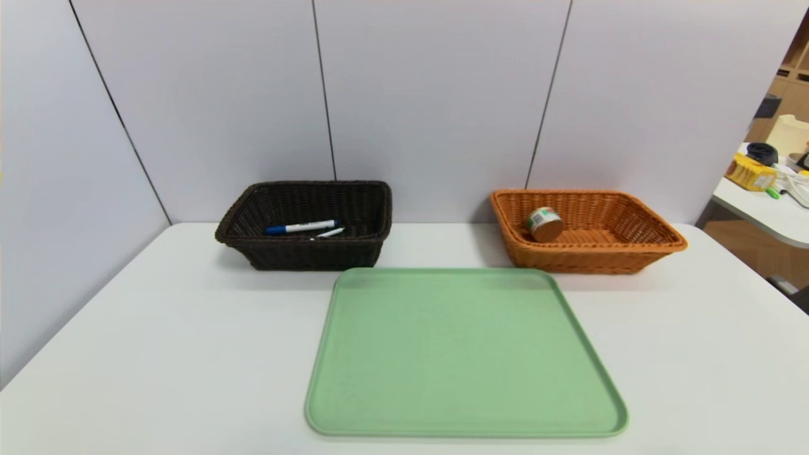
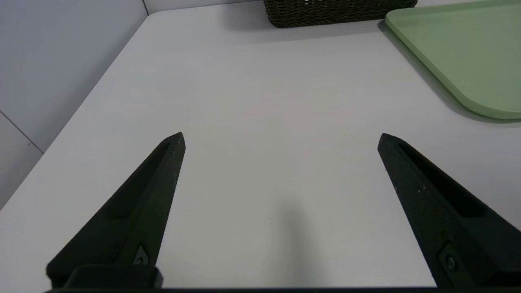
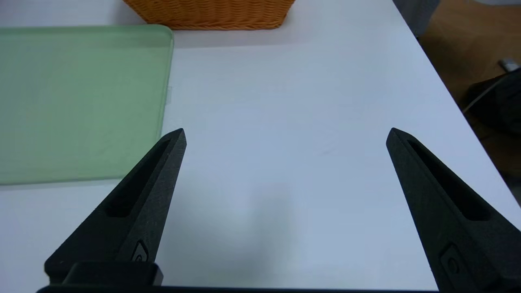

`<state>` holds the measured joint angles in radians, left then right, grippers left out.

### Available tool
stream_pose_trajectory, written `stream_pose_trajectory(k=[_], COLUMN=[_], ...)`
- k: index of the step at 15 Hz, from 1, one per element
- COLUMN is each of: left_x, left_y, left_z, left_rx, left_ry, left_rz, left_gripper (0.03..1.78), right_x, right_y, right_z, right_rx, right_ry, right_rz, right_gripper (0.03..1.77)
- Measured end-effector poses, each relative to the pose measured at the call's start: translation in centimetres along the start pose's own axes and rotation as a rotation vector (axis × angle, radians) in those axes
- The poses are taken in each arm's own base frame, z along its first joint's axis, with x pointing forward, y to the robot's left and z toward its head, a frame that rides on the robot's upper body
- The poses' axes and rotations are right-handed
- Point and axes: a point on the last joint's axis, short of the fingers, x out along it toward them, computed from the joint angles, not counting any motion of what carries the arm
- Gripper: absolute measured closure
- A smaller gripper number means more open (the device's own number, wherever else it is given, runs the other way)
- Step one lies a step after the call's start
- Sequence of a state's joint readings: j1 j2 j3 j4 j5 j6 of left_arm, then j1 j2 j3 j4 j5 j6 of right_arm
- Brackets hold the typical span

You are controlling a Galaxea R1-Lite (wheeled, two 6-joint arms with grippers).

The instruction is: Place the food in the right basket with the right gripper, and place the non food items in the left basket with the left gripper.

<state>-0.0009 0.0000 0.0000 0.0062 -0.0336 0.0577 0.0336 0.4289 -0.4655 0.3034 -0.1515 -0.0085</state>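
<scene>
Head view: round green-and-white tin can [image 1: 545,224] in orange wicker basket [image 1: 588,262], back desk edge; wrist views: black left gripper [image 2: 281,138], black right gripper [image 3: 287,132] hover over desk [image 1: 189,354], spread wide, empty.

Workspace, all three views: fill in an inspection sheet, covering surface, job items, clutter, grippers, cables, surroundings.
Surface: white table, green tray bare
Job items: blue-capped marker and white pen in dark brown basket; tin can, tilted, in orange basket
Clutter: nothing seen on this table
Grippers: left gripper and right gripper both open, empty, above table
Cables: thin one beyond table's right edge
Surroundings: pale panels; cluttered side table, right
</scene>
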Motion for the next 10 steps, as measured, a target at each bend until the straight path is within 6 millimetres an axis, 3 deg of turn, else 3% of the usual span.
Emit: stream_pose_trajectory(k=[3,6,10], left_x=[0.0,0.0,0.0], left_y=[0.0,0.0,0.0], left_z=[0.0,0.0,0.0], left_rx=[0.0,0.0,0.0], left_ry=[0.0,0.0,0.0], left_rz=[0.001,0.0,0.0], left_gripper=[0.12,0.12,0.12], right_x=[-0.8,-0.9,0.0], right_y=[-0.1,0.0,0.3], right_z=[-4.4,-7.4,-9.0], right_rx=[-0.014,-0.045,-0.103], right_ry=[-0.04,-0.133,-0.347], right_rz=[-0.029,-0.051,0.002], right_gripper=[0.11,0.11,0.11])
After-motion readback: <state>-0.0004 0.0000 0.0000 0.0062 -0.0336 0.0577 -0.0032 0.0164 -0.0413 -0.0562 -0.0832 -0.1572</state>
